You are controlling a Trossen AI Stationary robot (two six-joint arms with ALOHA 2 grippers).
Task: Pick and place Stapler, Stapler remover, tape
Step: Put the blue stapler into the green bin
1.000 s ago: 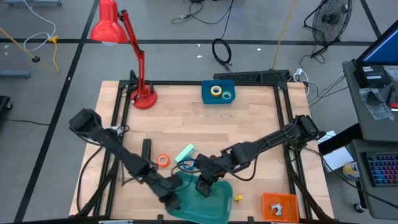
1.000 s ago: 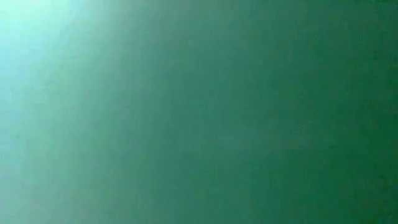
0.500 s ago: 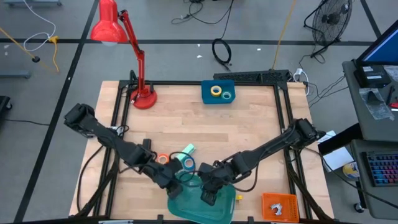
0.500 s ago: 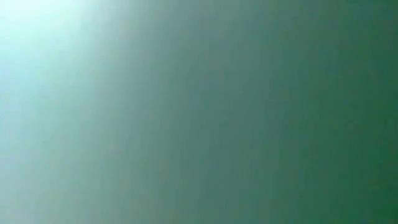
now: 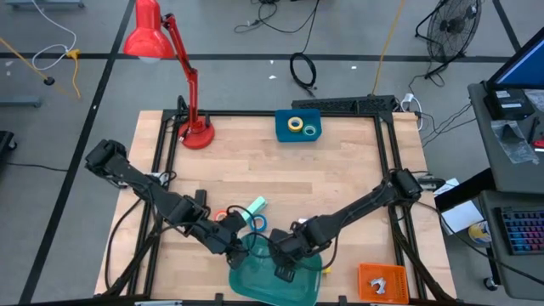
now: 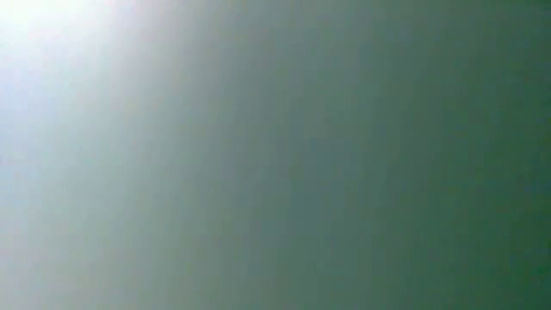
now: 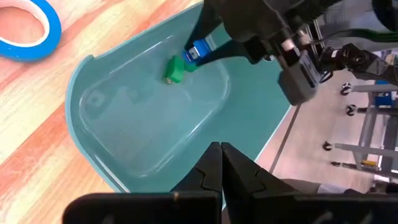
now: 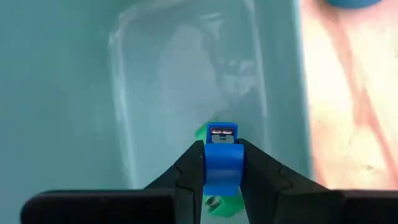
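Observation:
My right gripper point(image 5: 285, 270) point(image 8: 222, 163) reaches into the green tray point(image 5: 255, 285) at the near edge, shut on a small blue piece point(image 8: 222, 155). A small green piece point(image 7: 174, 68) lies in the tray right beside it. My left gripper point(image 5: 236, 248) point(image 7: 221, 163) is shut, holds nothing, and hovers at the tray's left rim. The black stapler point(image 5: 200, 202) lies on the table, partly under the left arm. Blue tape point(image 5: 255, 223) and orange tape point(image 5: 223, 217) lie flat by the mint-green block point(image 5: 253, 206). Yellow and green rolls sit in a blue tray point(image 5: 282, 127). My right gripper pinches the small blue piece by its two side faces point(image 8: 208, 167) between the fingertips, coming slanting down from the table's right. The piece point(image 7: 198, 51) sits low in the tray, next to the green piece. Whether it touches the tray floor I cannot tell.
A red desk lamp point(image 5: 195, 132) stands at the far left corner. An orange object point(image 5: 380, 280) and a tiny yellow cube point(image 5: 325, 270) lie near the right of the green tray. The low view is filled by a green blur. The table's middle and far right are bare wood.
My left gripper has drawn back from the near part of the tray's left rim toward the table's far side, near the tape rolls. My right gripper has moved toward the near edge, farther into the tray. The tray has shifted slightly to the right.

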